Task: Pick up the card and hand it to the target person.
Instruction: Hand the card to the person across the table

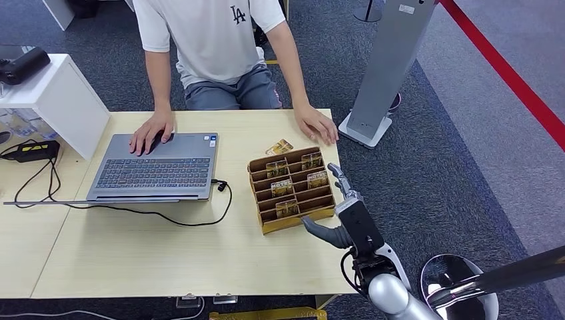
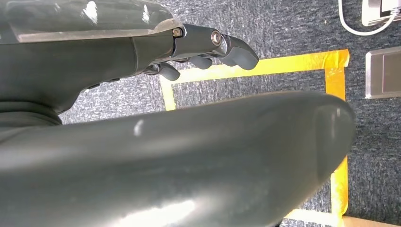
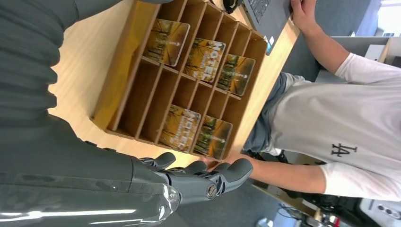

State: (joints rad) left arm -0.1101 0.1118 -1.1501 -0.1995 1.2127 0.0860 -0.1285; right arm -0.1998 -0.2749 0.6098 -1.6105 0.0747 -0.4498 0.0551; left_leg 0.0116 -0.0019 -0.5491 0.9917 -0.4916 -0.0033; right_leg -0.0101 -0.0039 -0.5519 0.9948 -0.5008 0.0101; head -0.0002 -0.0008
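Cards (image 1: 287, 187) sit snug in the wooden rack (image 1: 293, 221) — right hand (image 1: 346, 213) hovers beside it, fingers spread and empty — a clumsy reach could shove the rack or snag two.

Bright, even light; perhaps slight blur

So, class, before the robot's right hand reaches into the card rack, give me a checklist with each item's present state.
1. Right hand holds nothing, fingers apart: ok.
2. Right hand beside the cardboard rack, at its right edge: ok.
3. Cards stand in the rack's slots, faces showing: ok.
4. Person's hand rests on the table near the rack: ok for handover.
5. Loose card lies behind the rack, untouched: ok.
6. Left hand hangs over the floor, holding nothing: ok.
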